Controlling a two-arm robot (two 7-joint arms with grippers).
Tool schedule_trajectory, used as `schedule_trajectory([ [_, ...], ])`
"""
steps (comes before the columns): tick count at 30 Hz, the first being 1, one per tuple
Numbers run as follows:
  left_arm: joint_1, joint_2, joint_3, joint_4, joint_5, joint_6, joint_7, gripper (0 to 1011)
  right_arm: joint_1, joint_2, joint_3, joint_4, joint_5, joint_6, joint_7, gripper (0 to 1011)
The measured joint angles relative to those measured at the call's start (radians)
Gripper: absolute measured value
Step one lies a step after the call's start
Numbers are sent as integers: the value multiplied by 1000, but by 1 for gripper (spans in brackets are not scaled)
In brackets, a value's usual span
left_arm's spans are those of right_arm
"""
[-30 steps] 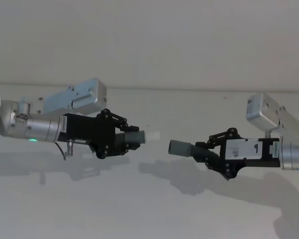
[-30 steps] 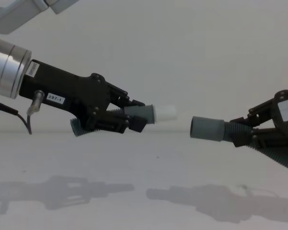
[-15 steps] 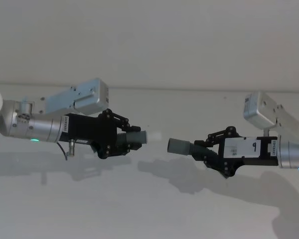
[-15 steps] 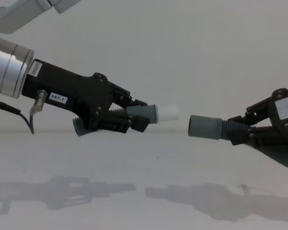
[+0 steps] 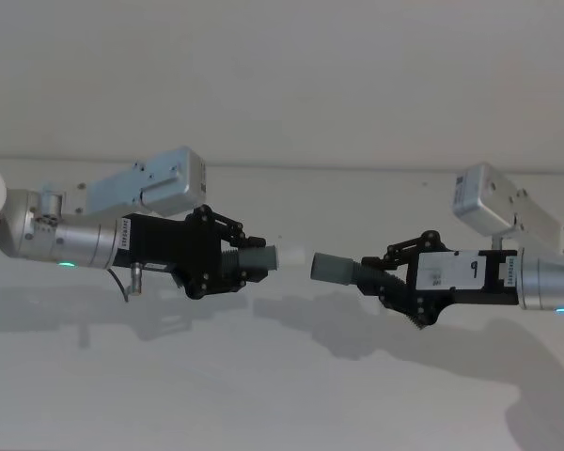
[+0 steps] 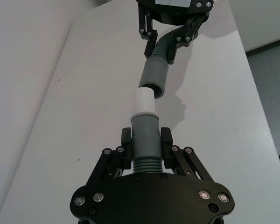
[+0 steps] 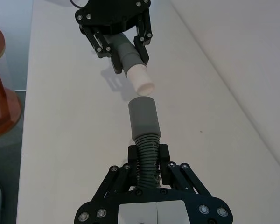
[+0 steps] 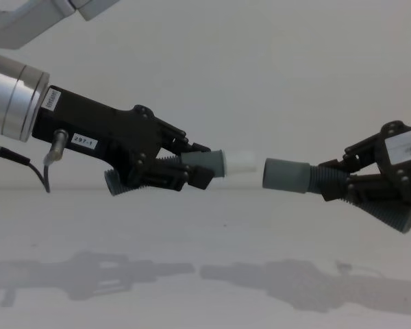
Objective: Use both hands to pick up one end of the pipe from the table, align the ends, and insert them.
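Whitish tip (image 8: pixel 241 162) nearly meets socket cuff (image 8: pixel 285 175); both end effectors grip hoses; wrist views show slight misalignment.

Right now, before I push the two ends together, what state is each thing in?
Left pincer: shut on the narrow hose piece, held above the table.
Right pincer: shut on the socket hose piece, held above the table.
Whitish tip: bare, pointing at the socket, not yet inserted.
Socket cuff: open mouth facing the tip, small gap between them, roughly in line.
Table: nothing resting where the hoses hang.
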Motion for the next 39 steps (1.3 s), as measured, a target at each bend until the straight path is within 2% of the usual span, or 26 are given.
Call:
schedule_trajectory([
  [39,-15,-16,33,20,-23,2,24,353,36,2,-33,8,12,-17,-15,264],
])
